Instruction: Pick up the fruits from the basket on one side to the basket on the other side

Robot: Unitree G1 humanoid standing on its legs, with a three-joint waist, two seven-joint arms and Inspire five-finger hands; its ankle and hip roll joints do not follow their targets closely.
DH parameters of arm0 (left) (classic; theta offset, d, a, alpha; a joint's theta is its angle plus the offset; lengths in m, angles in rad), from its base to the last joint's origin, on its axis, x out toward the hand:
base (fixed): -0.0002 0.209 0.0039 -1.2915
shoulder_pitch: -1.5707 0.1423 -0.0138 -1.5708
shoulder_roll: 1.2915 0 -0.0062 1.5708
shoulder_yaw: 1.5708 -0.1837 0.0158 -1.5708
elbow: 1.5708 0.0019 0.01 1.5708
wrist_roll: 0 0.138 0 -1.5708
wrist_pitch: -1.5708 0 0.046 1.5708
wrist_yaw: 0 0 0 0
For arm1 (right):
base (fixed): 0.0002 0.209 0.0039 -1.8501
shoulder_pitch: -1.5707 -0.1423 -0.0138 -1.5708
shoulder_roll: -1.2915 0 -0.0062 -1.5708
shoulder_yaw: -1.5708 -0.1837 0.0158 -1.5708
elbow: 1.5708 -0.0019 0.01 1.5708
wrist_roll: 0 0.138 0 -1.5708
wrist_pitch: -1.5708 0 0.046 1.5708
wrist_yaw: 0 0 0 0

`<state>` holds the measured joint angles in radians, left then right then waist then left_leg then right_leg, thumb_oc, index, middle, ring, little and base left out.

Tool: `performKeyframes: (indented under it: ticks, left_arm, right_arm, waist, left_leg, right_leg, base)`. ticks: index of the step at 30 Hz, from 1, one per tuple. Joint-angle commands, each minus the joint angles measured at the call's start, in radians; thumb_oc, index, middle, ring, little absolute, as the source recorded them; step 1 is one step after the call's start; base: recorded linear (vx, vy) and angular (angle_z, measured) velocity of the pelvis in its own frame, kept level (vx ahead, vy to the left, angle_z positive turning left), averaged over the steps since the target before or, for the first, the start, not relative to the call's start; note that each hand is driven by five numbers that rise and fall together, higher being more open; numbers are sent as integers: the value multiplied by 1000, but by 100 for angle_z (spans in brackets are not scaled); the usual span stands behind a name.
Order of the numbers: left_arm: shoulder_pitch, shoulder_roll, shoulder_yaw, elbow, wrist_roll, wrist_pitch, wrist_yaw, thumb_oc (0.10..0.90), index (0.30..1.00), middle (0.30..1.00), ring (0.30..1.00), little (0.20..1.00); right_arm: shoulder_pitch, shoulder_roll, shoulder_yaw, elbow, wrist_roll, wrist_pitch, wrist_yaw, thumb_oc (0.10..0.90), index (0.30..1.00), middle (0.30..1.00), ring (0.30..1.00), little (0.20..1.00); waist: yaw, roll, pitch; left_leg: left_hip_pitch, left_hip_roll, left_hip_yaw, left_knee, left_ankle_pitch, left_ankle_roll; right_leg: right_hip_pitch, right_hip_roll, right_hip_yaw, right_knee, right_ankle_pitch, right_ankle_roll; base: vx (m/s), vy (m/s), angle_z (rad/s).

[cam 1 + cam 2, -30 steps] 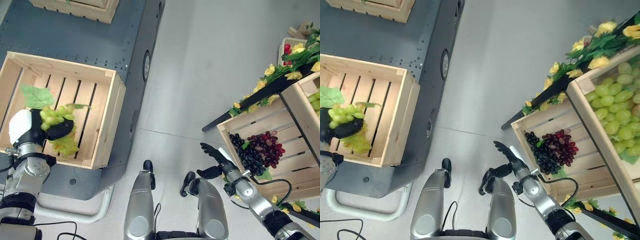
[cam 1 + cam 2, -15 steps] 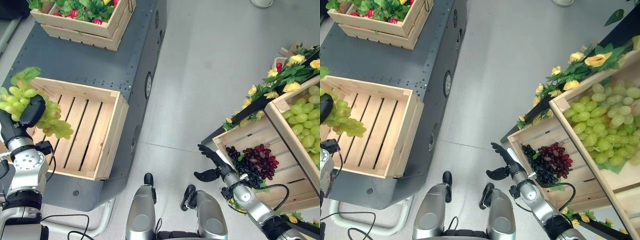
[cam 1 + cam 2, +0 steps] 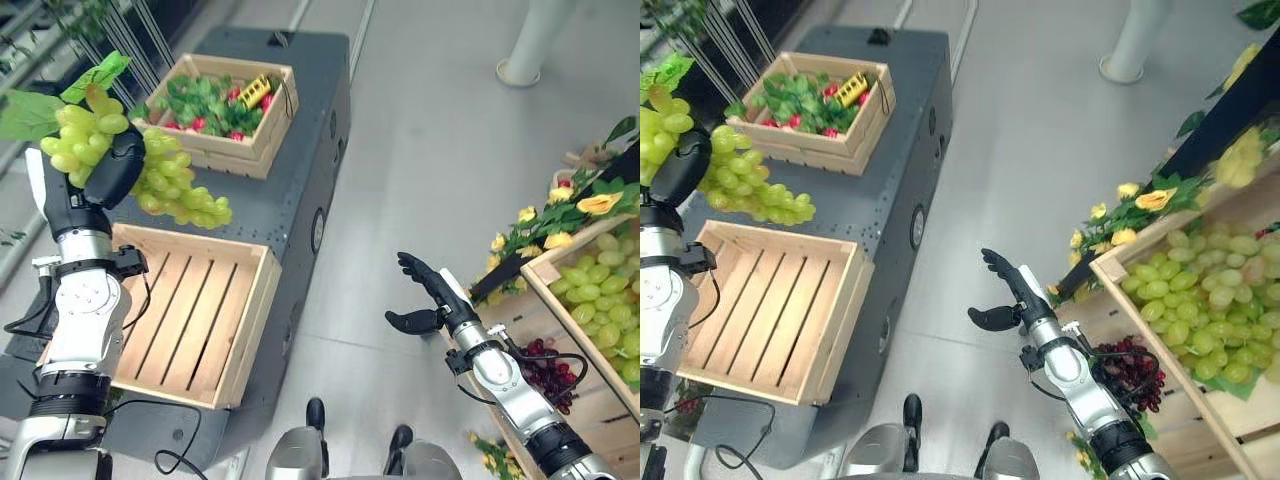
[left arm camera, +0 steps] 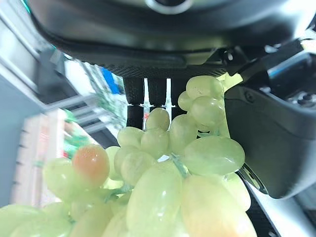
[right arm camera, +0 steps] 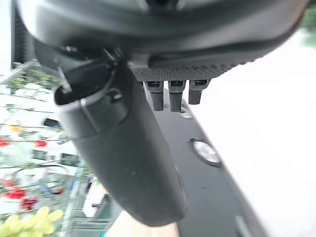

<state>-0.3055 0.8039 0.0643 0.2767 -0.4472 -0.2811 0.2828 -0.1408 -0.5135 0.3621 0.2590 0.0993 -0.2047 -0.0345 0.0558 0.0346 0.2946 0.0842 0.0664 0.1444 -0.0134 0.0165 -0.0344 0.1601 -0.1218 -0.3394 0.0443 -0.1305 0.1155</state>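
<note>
One bunch of green grapes [image 3: 150, 170] is clasped in the left hand [image 3: 95, 180], held high above the slatted crate [image 3: 190, 320], its long axis slanting down toward the robot's right; no writing can be read. The right hand [image 3: 1005, 300] hangs slack-fingered over bare floor beside the dark grapes [image 3: 1130, 370]. In the left wrist view, fingers [image 4: 136, 103] wrap the grapes.
</note>
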Motion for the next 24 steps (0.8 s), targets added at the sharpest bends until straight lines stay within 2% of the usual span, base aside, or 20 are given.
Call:
performKeyframes:
  ticks: [1,3,5,6,8,9,16,18,19,22,24]
  left_arm:
    - [-125,43,-9,29,-36,-100,-57,400,300,300,300,300]
    - [-152,48,-40,18,-43,-79,-103,400,300,300,300,300]
    - [-169,47,-56,27,-48,-81,-122,400,300,300,300,300]
    - [-196,40,-79,41,-45,-85,-145,400,300,300,300,300]
    - [-212,35,-88,44,-48,-80,-158,400,300,300,300,300]
    - [-248,30,-114,60,-49,-75,-180,400,300,300,300,300]
    - [-372,14,-231,115,-24,-79,-238,400,300,300,300,300]
    - [-403,6,-259,118,-19,-72,-249,400,300,300,300,300]
    - [-434,-2,-289,128,-16,-70,-261,400,300,300,300,300]
    - [-484,-15,-336,149,-22,-71,-275,400,300,300,300,300]
    - [-522,-33,-374,163,-20,-68,-280,400,300,300,300,300]
  right_arm:
    - [-51,-52,11,-105,65,-94,61,800,900,900,900,900]
    - [-87,-79,0,-177,128,-47,87,800,900,900,900,900]
    - [-106,-84,-4,-186,164,-32,97,800,900,900,900,900]
    - [-142,-85,-15,-197,234,0,117,800,900,900,900,900]
    - [-155,-80,-23,-200,273,12,127,800,900,900,900,900]
    - [-182,-59,-31,-207,325,45,137,800,900,900,900,900]
    - [-270,-24,-15,-188,452,120,173,800,900,900,900,900]
    - [-301,-10,-5,-178,546,160,195,800,900,900,900,900]
    - [-315,24,2,-167,628,190,215,800,900,900,900,900]
    - [-332,62,17,-148,654,184,205,800,900,900,900,900]
    - [-348,90,31,-144,685,209,202,800,900,900,900,900]
  waist:
    - [-16,14,-147]
    - [-24,13,-164]
    - [-29,13,-170]
    - [-37,14,-177]
    - [-41,14,-182]
    - [-48,15,-189]
    - [-69,13,-210]
    - [-69,12,-212]
    - [-72,10,-219]
    - [-76,10,-225]
    - [-80,10,-231]
  left_leg:
    - [22,-44,-19,-28,-73,-11]
    - [32,-41,-17,-61,-58,-18]
    - [33,-39,-14,-71,-52,-20]
    - [30,-36,-10,-74,-53,-25]
    - [24,-36,-10,-74,-52,-26]
    - [22,-36,-12,-74,-53,-26]
    - [46,-34,8,-74,-58,-19]
    - [55,-35,9,-74,-62,-17]
    - [58,-37,11,-74,-63,-16]
    - [65,-36,17,-74,-64,-14]
    - [70,-35,23,-74,-66,-13]
  right_leg:
    - [-27,12,4,-36,43,-47]
    - [-16,18,10,-78,65,-41]
    - [-15,21,14,-93,75,-41]
    - [-11,24,18,-117,87,-39]
    - [-11,25,18,-127,93,-39]
    - [-13,28,22,-123,91,-39]
    - [-11,31,48,-105,78,-47]
    - [-4,32,55,-105,76,-47]
    - [-1,33,59,-106,76,-48]
    - [5,33,61,-109,79,-47]
    - [8,32,63,-112,81,-45]
  base:
    - [23,-88,-4]
    - [15,-97,-2]
    - [-12,-71,0]
    - [-26,-66,-7]
    - [-34,-57,-13]
    - [-33,-52,-8]
    - [4,-41,-13]
    - [20,-39,-13]
    - [17,-41,-10]
    - [10,-36,-8]
    - [2,-20,-8]
